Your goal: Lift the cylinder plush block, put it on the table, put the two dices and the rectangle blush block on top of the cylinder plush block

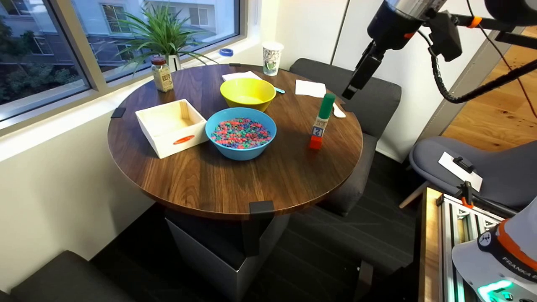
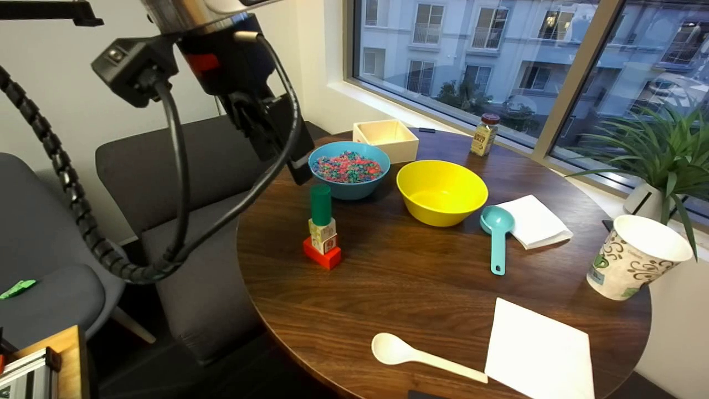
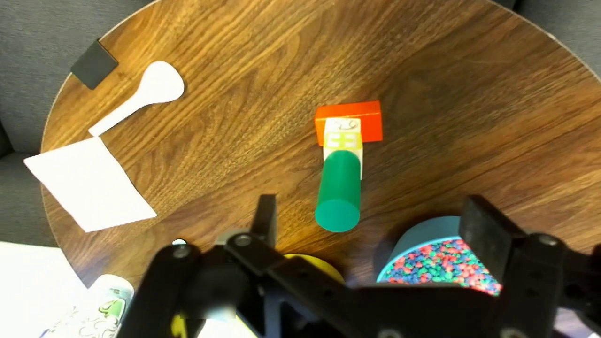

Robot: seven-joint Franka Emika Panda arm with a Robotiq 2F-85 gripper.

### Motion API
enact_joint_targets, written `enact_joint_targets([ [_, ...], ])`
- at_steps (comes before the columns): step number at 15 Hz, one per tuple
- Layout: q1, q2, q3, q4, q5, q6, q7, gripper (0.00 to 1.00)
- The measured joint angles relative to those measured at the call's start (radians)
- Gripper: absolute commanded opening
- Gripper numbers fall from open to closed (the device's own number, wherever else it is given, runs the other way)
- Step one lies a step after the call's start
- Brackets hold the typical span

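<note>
Plainly, green cylinder (image 2: pixel 321 205): we saw it upright atop a small tower, resting on the upper die (image 2: pixel 322 229) and not yet set on the round wooden table (image 2: pixel 410 277).
Tower: beneath came the lower die (image 2: pixel 324 244), then the red rectangular block (image 2: pixel 318 255) lying on that table, the reverse of the stack we wanted.
Robotiq gripper (image 3: pixel 371 206): its fingers (image 3: pixel 486 230) stood well apart and held nothing, and we took lifting off the cylinder to be the step in hand.
Finger gap: in the wrist view the cylinder appeared nearer the finger at the left, so squeezing from there might have shoved the tower sideways before both fingers made contact.
Dice: they seemed not quite flush; a grip too low could have caught the upper one, and a slanted lift could have toppled both.
Red block: longer than the cylinder's end was wide, it would likely tip later if laid off-centre.
Blue bowl (image 2: pixel 352 191): it lay close to the other finger in the wrist view, so a careless swing might have jolted its coloured pellets (image 2: pixel 349 167).
Yellow bowl (image 2: pixel 443 213): the gripper hid most of it in the wrist view, where the cylinder also covered part of the upper die.
Paper cup (image 3: pixel 105 305): cut off by the wrist view's lower edge.
Finger height: how far they hung over the cylinder we could not tell.
</note>
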Motion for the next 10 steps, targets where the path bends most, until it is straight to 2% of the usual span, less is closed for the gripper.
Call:
enact_joint_targets([
  [10,0.0,0.086,-0.043,-0.01,0.027,0.074,0.001,1.0],
])
